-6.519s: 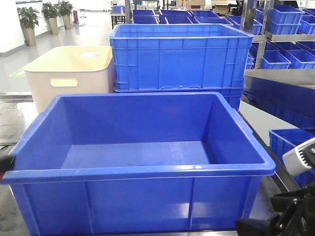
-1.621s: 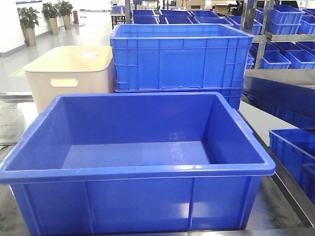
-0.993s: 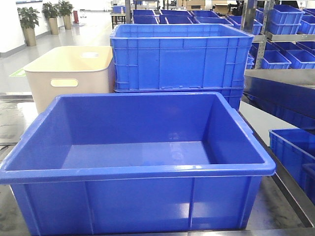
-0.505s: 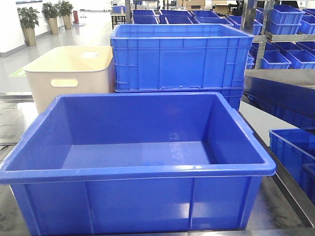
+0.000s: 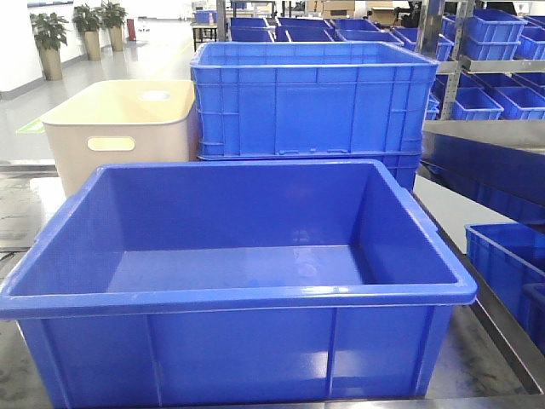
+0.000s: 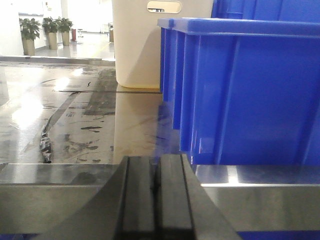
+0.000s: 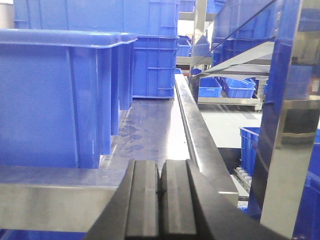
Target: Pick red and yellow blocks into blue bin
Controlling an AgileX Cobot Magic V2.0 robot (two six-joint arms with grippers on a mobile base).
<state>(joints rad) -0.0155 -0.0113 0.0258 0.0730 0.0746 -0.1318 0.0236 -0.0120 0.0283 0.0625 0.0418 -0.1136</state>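
Blue bin (image 5: 238,294) near centre, nothing visible inside, beige tub (image 5: 119,128) far left, ribbed crate (image 5: 311,98) behind – left gripper (image 6: 155,197) and right gripper (image 7: 161,200) both closed, holding nothing

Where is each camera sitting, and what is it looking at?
Front view: above and behind the blue bin, looking into it; no robot parts show.
Left wrist view: low beside the bin's wall, facing the beige tub; shut left gripper shows.
Right wrist view: low along the bin's other wall; shut right gripper shows.
All share the bin.
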